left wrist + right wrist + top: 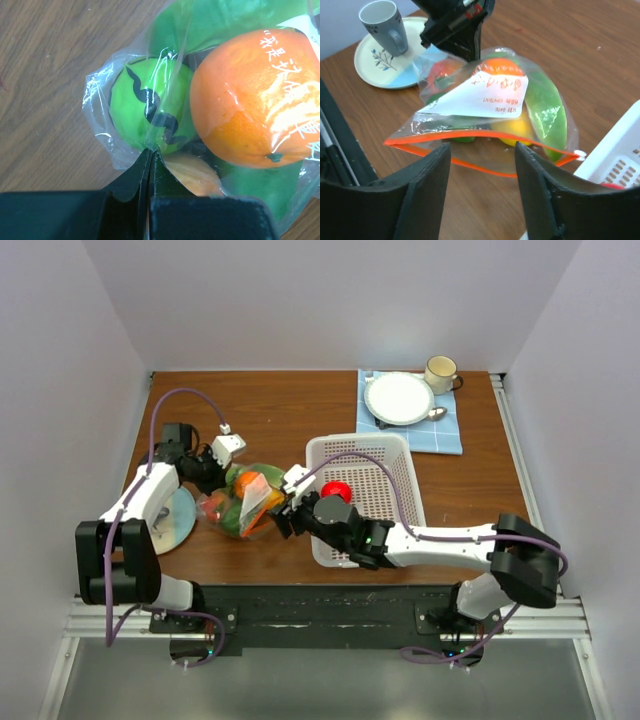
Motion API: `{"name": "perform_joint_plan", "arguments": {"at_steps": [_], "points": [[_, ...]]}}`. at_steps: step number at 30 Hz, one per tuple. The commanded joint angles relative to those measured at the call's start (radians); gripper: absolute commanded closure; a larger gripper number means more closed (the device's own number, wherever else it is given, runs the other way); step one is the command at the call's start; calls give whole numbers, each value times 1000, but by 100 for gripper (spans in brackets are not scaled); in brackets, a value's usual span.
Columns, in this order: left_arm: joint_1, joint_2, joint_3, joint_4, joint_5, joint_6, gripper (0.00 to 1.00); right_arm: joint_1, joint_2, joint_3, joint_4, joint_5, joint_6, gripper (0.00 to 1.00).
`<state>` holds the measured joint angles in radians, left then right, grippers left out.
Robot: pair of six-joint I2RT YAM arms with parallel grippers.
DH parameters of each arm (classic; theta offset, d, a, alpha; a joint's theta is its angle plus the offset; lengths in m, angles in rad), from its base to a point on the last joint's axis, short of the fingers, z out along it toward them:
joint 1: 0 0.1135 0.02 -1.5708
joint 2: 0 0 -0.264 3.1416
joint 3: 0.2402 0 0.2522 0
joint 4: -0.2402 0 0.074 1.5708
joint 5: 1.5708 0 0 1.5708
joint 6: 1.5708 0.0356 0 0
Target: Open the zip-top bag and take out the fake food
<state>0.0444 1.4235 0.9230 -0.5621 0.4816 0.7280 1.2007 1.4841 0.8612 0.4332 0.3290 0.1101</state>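
Pinched shut, the left gripper clamps the plastic end of the clear, crinkly zip-top bag lying on the wooden table, fake food bulging inside. Facing it, the right gripper stands spread before its orange zip strip.

Top external: fixed high, behind both arm bases, tilted down and forward; whole brown wooden table in frame, seen from far. Left wrist: very close, looking straight down on the clear crinkly plastic zip-top bag; bag fills the middle and right of the frame, black left gripper at bottom edge. Right wrist: low over the table, angled forward at the bag's zip edge, from between the fingers of the black right gripper. All three share the bag; both wrist views share the glossy orange plastic fruit inside it
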Motion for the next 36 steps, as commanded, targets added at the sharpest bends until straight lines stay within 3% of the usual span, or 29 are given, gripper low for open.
{"name": "perform_joint_plan", "arguments": {"at_steps": [1, 2, 4, 7, 10, 14, 19, 26, 36], "points": [[-1, 3, 5, 13, -6, 19, 100, -29, 65, -4, -31, -59, 140, 76], [-1, -1, 5, 14, -11, 21, 100, -30, 76, -1, -25, -79, 157, 94], [-1, -14, 2, 13, -24, 28, 100, -32, 106, 16, -24, -79, 181, 98], [-1, -21, 0, 11, -37, 31, 100, -59, 186, 90, -108, 14, 213, 98], [-1, -26, 4, 5, -32, 33, 100, -148, 246, 124, -119, 16, 266, 86], [-1, -34, 10, -1, -34, 33, 100, -216, 262, 153, -168, 88, 281, 90], [-1, -32, 27, -5, -26, 30, 100, -237, 186, 64, -172, 142, 276, 91], [-3, 11, 74, -12, 14, 2, 100, -211, 140, -11, -93, -28, 250, 84], [-6, 22, 91, -22, 15, -7, 100, -130, 122, -13, -13, -63, 244, 87]]}}
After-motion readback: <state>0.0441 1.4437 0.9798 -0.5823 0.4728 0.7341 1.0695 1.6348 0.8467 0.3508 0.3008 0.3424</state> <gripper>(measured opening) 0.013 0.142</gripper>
